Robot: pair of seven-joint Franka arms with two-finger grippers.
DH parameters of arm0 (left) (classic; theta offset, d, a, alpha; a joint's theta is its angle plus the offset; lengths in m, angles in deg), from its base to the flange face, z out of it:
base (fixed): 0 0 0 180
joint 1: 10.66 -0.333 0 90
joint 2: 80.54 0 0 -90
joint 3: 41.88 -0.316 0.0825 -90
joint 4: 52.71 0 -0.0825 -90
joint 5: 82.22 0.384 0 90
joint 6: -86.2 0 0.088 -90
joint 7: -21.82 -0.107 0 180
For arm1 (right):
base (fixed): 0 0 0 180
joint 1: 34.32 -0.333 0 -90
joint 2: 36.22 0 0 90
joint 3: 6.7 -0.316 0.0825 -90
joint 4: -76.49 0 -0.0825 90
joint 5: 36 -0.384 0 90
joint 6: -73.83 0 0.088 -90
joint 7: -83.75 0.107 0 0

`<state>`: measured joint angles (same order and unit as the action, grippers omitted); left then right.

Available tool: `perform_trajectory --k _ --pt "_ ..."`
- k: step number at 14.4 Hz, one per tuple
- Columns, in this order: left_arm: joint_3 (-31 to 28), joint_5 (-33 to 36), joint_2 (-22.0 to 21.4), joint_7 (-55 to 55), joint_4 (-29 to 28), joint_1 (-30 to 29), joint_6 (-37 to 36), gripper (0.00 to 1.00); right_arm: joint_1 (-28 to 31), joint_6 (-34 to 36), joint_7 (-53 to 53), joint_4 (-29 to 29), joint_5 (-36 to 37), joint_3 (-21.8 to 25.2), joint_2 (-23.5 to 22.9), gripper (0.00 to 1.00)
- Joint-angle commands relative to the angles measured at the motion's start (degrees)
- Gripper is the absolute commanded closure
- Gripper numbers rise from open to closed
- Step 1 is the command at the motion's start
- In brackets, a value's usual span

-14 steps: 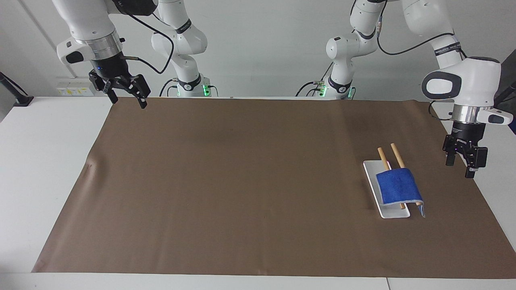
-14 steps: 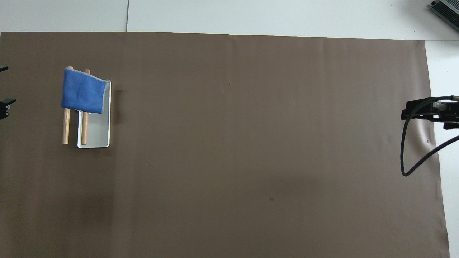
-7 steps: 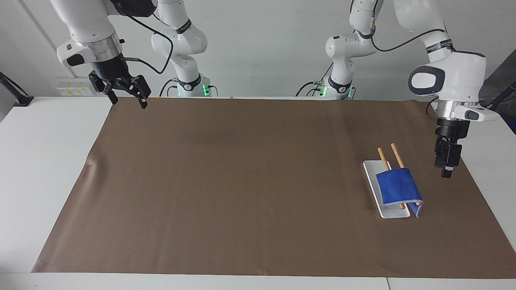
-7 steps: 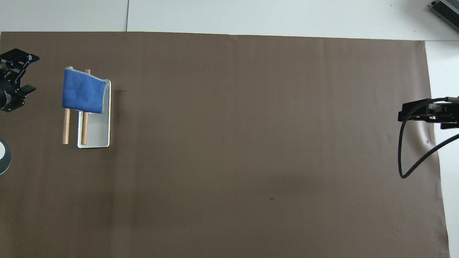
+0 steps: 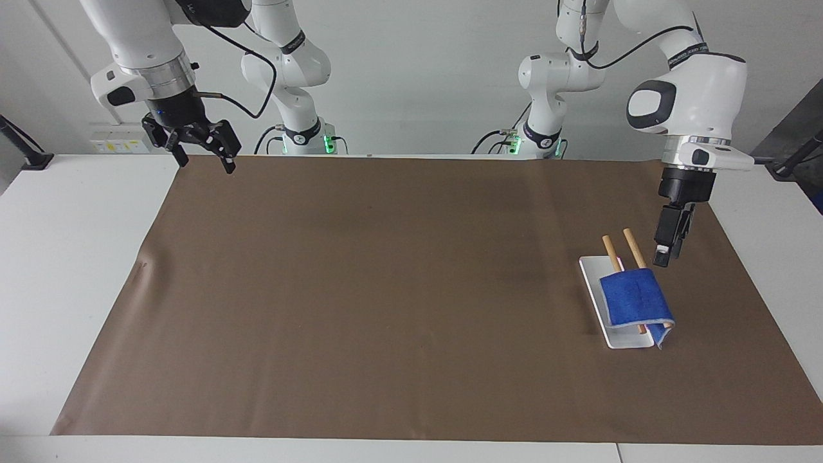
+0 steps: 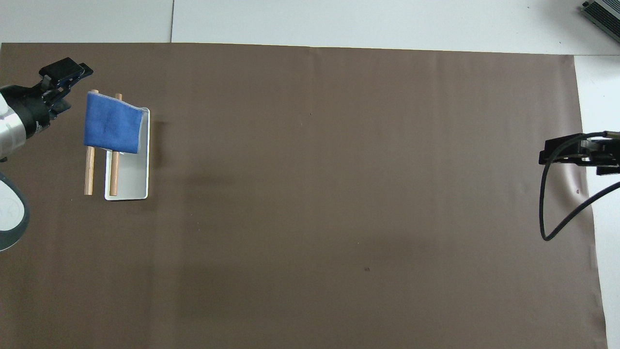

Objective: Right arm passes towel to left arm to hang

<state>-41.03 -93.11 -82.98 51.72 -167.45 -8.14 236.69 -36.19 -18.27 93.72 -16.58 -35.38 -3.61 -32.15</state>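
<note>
I read the clock on the overhead view, with twelve pointing away from the robots.

The towel [image 5: 633,299] [image 6: 112,123] is draped across two wooden rods [image 5: 633,247] [image 6: 88,172] at about ten o'clock on the brown mat [image 5: 386,289] [image 6: 339,194], toward the left arm's end of the table. It covers the rods' twelve o'clock ends, and their bare ends point to six. One rod lies along the white tray [image 5: 627,339] [image 6: 131,179]. The other runs just beside the tray at its nine o'clock side. From the facing view I see one towel edge hanging down off that outer rod, past the tray's corner.

My left gripper [image 5: 665,254] [image 6: 65,80] hangs in the air over the mat, at roughly ten o'clock from the towel. It is near the towel but apart from it and touches neither cloth nor rods. I see it edge-on from across the table. Its fingers are spread and carry nothing.

The right arm waits. Its gripper [image 5: 206,161] [image 6: 576,155] is up over the mat's three o'clock edge, at the right arm's end and well apart from the towel. Its two fingertips stand clearly apart with nothing between them.
</note>
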Motion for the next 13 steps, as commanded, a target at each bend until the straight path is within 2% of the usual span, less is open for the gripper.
perform_trajectory --k 1,3,5,7,11,13 --pt "-0.67 7.44 2.17 -2.56 7.58 0.47 -7.49 0.0 0.03 0.87 -1.0 -0.36 -0.45 0.15 0.32 0.0" --pt "-0.67 8.95 4.1 -4.93 13.28 1.6 -11.6 0.0 -0.15 0.61 -0.91 -0.53 -0.45 0.07 0.41 0.0" --pt "-0.59 11.32 6.65 -8.18 21.8 1.69 -22.03 0.0 -0.15 0.61 -1.61 -1.06 -0.36 0.07 0.76 0.0" --pt "0.29 12.38 7.8 -12.74 26.92 1.61 -28.74 0.0 -0.15 0.61 -3.1 -1.06 0.78 0.07 0.76 0.0" --pt "2.04 12.38 6.4 -19.42 28.43 1.61 -40.33 0.0 0.2 0.08 -3.55 -1.15 0.87 -0.02 0.76 0.0" --pt "2.05 12.12 2.99 -25.92 28.0 1.61 -48.15 0.0 0.47 -0.62 -4.59 -1.59 0.87 0.06 0.76 0.0"
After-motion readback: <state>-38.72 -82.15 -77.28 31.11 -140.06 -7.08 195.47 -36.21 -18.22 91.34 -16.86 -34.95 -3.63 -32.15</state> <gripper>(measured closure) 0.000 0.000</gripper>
